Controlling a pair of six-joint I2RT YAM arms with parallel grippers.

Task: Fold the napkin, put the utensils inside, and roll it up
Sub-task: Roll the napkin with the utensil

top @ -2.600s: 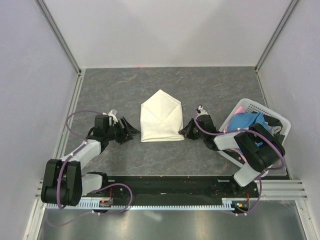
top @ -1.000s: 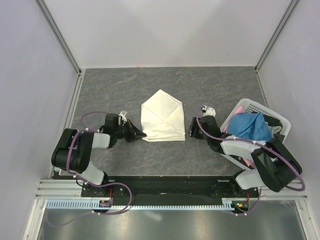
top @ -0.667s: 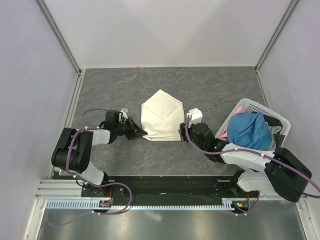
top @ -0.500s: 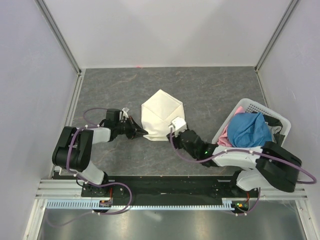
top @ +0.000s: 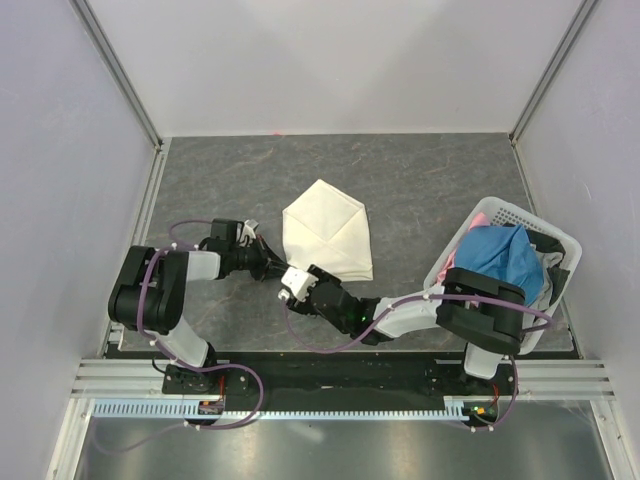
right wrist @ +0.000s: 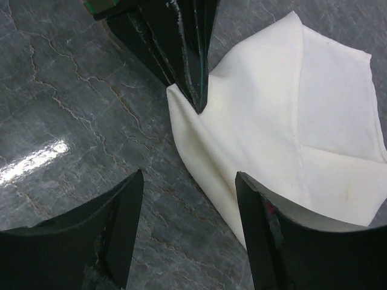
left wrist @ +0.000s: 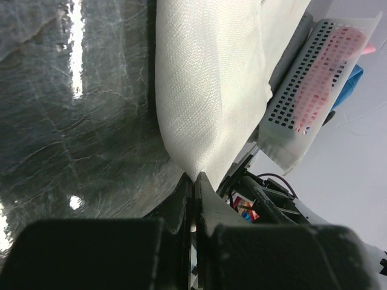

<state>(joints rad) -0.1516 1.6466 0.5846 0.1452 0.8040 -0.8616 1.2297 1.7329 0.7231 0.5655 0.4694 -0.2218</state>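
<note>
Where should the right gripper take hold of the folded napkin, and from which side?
The napkin's near edge, just right of the corner the left gripper pinches. The cloth lies flat on the table, so only its rim offers a lip; the open right gripper should probably come low from the near side, one finger sliding under.

Left arm's tucked low, forearm reaching out to its right, pincer [left wrist: 195,178] squeezed tight on a corner of the napkin [top: 325,225]. Right arm's stretched way across to the left side, pincer [right wrist: 188,181] spread wide, aimed at the left one's tip.
</note>
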